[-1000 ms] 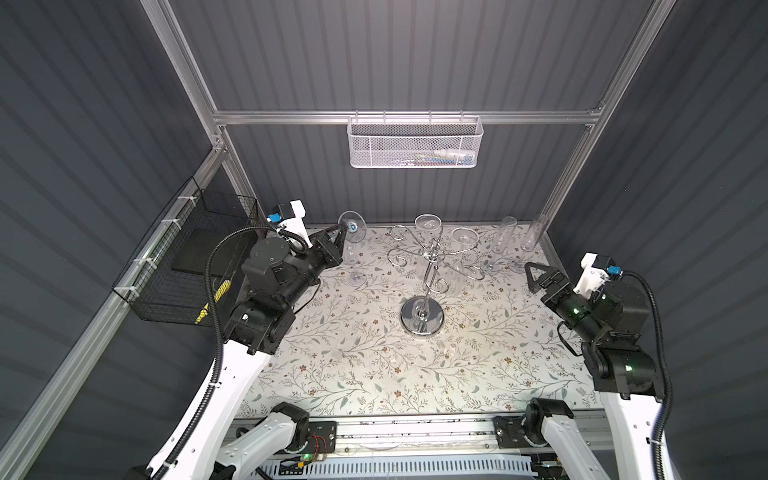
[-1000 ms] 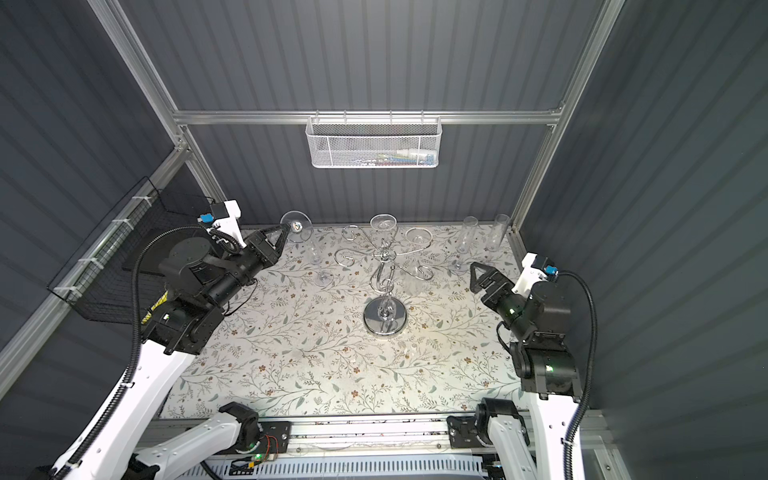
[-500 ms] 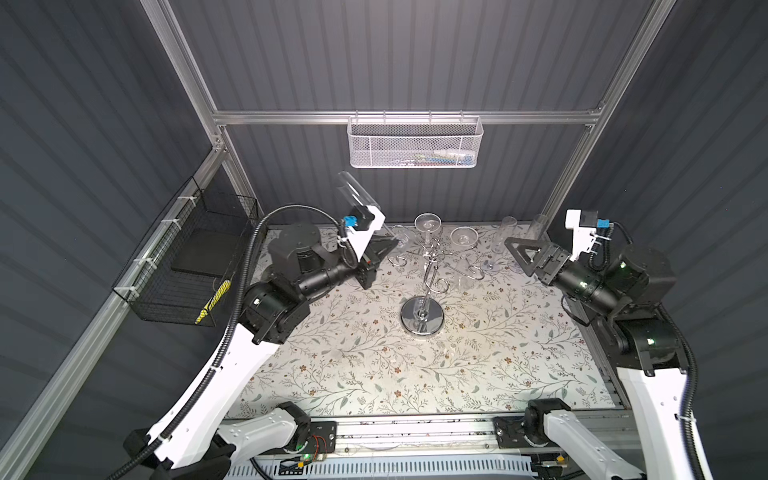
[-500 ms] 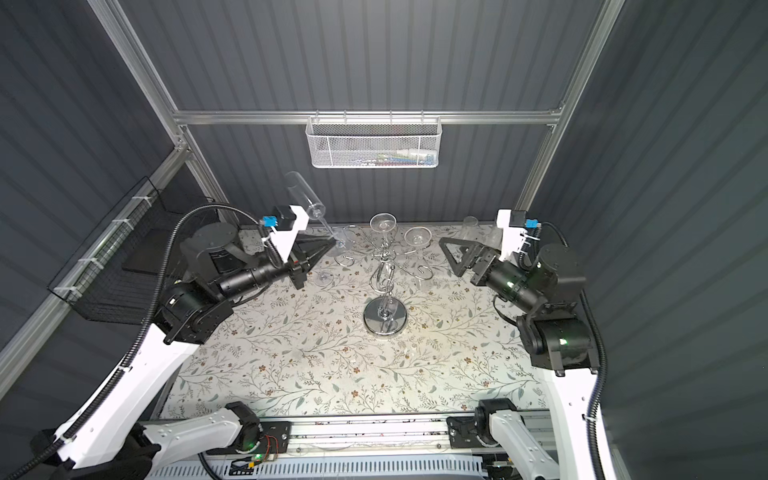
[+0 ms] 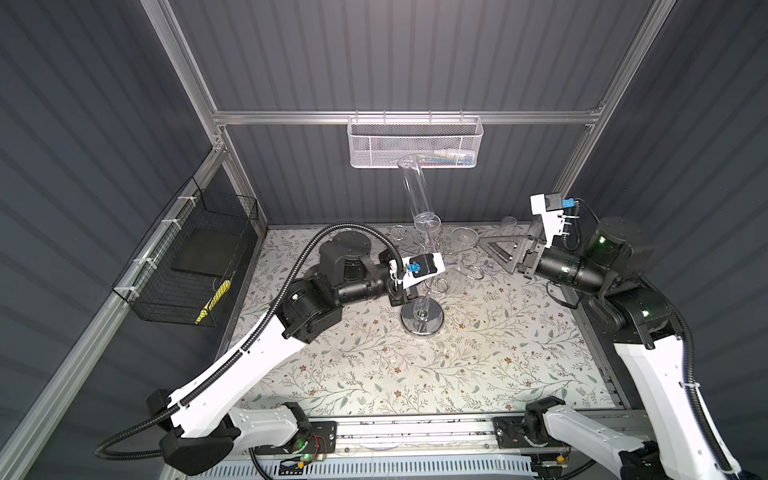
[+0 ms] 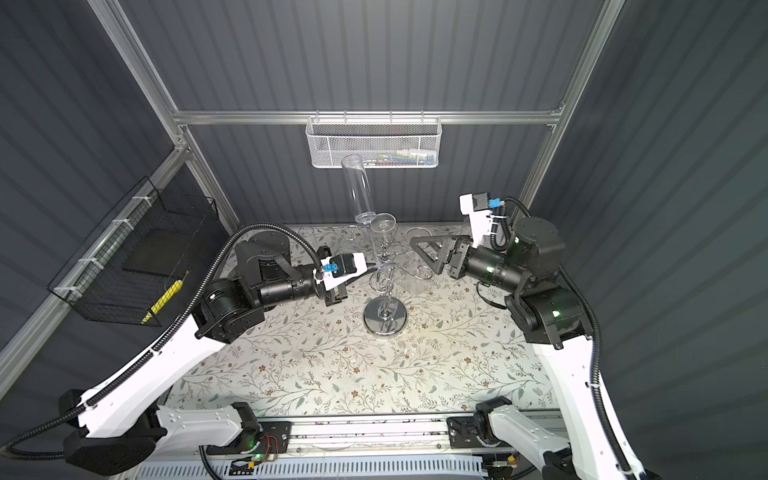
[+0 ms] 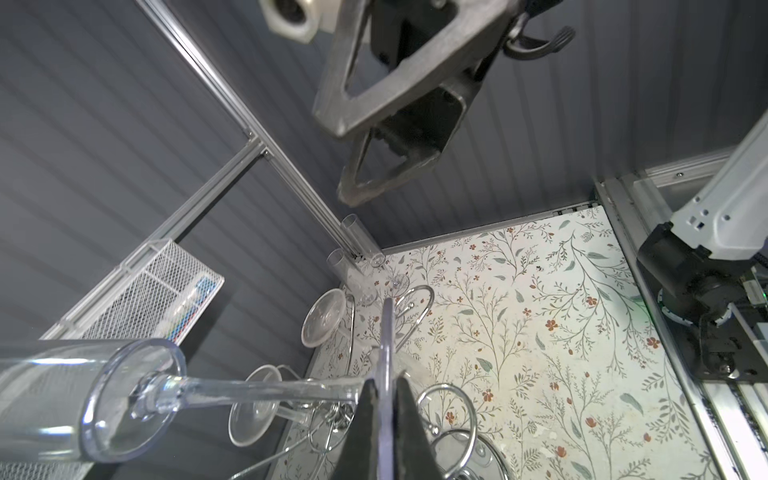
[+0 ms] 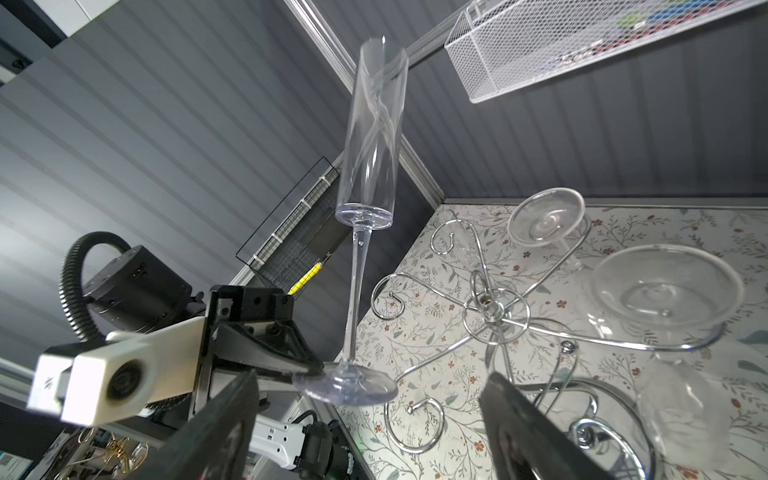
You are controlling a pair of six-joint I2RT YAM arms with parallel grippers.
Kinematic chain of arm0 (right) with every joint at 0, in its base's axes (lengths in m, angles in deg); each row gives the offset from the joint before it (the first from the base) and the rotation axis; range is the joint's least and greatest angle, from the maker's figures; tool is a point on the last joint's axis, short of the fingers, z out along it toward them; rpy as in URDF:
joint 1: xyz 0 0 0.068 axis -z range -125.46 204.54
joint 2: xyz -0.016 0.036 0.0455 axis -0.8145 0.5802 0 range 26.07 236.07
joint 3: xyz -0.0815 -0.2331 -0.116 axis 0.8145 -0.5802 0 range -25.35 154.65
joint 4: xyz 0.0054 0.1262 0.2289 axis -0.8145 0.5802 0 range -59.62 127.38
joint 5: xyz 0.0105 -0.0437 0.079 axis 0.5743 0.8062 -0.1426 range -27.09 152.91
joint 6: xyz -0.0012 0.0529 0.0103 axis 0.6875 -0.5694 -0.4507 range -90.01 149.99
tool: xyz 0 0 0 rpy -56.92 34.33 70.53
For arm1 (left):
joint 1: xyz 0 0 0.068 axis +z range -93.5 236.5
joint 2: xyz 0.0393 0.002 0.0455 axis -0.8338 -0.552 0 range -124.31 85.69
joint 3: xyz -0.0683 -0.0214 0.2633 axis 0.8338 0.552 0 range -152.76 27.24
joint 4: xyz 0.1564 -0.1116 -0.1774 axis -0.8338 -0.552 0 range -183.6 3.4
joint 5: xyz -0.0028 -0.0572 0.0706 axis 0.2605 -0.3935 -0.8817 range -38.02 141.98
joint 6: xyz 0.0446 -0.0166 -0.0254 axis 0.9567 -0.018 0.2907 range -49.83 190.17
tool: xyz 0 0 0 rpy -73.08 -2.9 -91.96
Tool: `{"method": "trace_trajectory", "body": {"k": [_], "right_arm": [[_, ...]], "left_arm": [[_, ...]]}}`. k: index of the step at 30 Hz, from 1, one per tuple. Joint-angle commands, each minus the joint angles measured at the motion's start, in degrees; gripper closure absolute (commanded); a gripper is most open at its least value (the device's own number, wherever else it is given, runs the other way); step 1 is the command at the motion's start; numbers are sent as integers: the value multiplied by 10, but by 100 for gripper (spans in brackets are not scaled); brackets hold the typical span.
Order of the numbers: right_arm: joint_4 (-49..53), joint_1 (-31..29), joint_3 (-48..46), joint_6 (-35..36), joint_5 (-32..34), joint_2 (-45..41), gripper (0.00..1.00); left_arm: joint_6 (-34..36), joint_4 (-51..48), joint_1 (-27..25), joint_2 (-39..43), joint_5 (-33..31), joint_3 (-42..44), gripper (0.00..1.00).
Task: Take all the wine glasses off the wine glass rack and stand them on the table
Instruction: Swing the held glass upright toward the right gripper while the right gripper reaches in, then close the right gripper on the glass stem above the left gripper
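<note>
Centrally, we see the wine glass (image 8: 372, 124), a tall clear flute, standing bowl-up and slightly tilted in the air on the left side of the wine glass rack (image 8: 494, 311). Its round foot sits at the height of the rack's scroll arms, just outside them. Both top views show the bowl (image 5: 413, 187) (image 6: 357, 187) rising well above the rack's top.

The left gripper (image 8: 313, 368) is clamped on the rim of that foot. From the left wrist view we see its two dark fingers (image 7: 409, 419) pressed together on the thin disc, with the stem and bowl (image 7: 62, 399) running off sideways.

The rack's mirror-like base (image 5: 422, 320) (image 6: 384, 322) rests on the floral table (image 5: 457, 374). Two other glasses (image 8: 544, 220) (image 8: 665, 286) hang upside down from arms on the rack's right side, feet uppermost.

The right gripper (image 7: 343, 165) hovers to the right of the rack at about arm height, its jaws spread apart with nothing between them; in a top view its triangular finger (image 5: 498, 249) points toward the rack.

Beyond the rack, at the far right corner post, we note more clear flutes (image 7: 353, 237). A white mesh basket (image 5: 415, 145) hangs on the rail behind and above the rack, and a black wire basket (image 5: 187, 266) hangs on the wall well to its left.
</note>
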Motion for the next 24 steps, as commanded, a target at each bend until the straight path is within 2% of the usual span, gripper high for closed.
{"method": "trace_trajectory", "body": {"k": [1, 6, 11, 24], "right_arm": [[23, -20, 19, 26, 11, 4, 18], [24, -40, 22, 28, 23, 20, 26], [15, -60, 24, 33, 36, 31, 36], [-6, -95, 9, 38, 55, 49, 62]], "left_arm": [[83, 8, -21, -9, -29, -30, 100], [144, 13, -67, -24, -86, -24, 100], [165, 30, -87, -34, -116, -16, 100], [176, 28, -95, -48, -116, -20, 100]]}}
